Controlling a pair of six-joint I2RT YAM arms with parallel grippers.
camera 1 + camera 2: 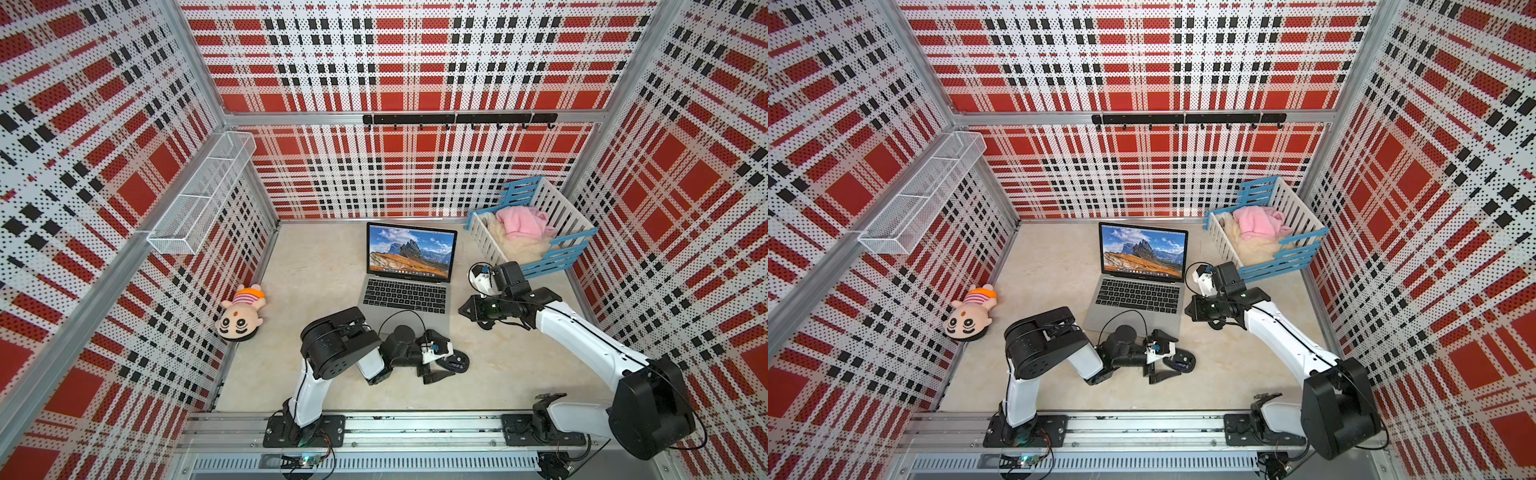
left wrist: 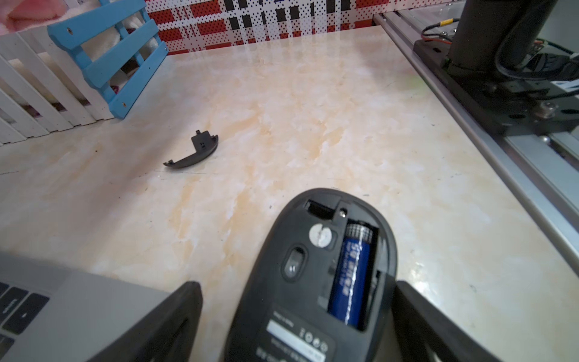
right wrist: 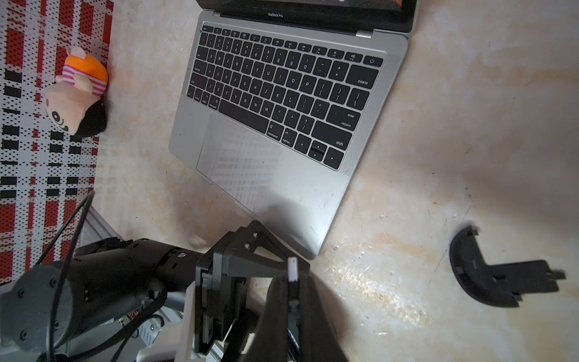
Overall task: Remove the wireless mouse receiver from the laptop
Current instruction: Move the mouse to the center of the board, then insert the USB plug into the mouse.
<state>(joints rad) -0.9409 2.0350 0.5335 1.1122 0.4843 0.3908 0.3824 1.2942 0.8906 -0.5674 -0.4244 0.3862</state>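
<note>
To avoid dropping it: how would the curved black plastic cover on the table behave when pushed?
The curved black plastic cover lies inner side up, so it probably rocks. Thin, likely light; it may skid on the glossy beige table.

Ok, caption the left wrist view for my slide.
Open left gripper flanks the upturned mouse, battery exposed; cover piece lies apart.

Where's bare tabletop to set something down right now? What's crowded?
Free: the patch between the doll and the laptop; the front strip between the mouse and the right arm's base. Crowded: laptop's front edge, open left claw straddling the mouse; laptop's right side, with right claw gripping the receiver, cover piece, crib.
</note>
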